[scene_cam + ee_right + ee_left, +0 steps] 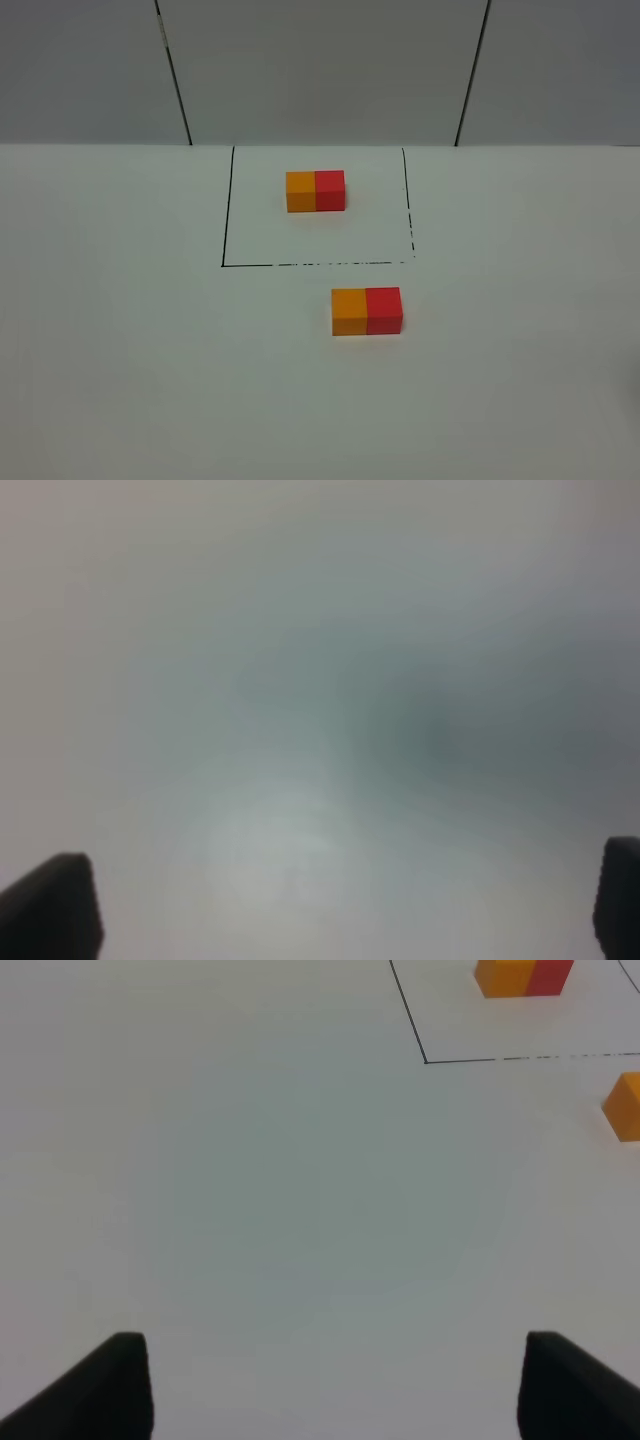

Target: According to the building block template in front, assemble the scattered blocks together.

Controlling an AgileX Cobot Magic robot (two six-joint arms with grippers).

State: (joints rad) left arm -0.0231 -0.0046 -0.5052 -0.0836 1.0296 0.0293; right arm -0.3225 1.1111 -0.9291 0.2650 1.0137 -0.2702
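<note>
While both arms sit back off the blocks, notes run near to far.

Left end effector [330, 1385]: fingers spread wide, nothing between them; bare white worktop [280, 1220] beneath.

Right end effector [345, 905]: finger tips far apart at the frame corners, nothing held; its view is blurred and shows only a grey surface.

Scattered blocks: orange cube [349, 311] and red cube [383, 309] sit side by side on the worktop just outside the drawn rectangle's near edge, orange left, red right, faces apparently touching. Judged already matched to the template.

Handling (judgement): small plain matte cubes, likely light and rigid; matte faces should give fair grip, no fragility expected. A light cube may slide or twist if nudged on the smooth worktop.

Grasp site (judgement): take one cube across two opposite free side faces, front and back, coming from above; the joined face is not accessible.

Black outline [226, 215]: thin rectangle, near edge partly broken.

Building block template [315, 190]: orange and red cubes joined flush inside the outline, towards its far side.
</note>
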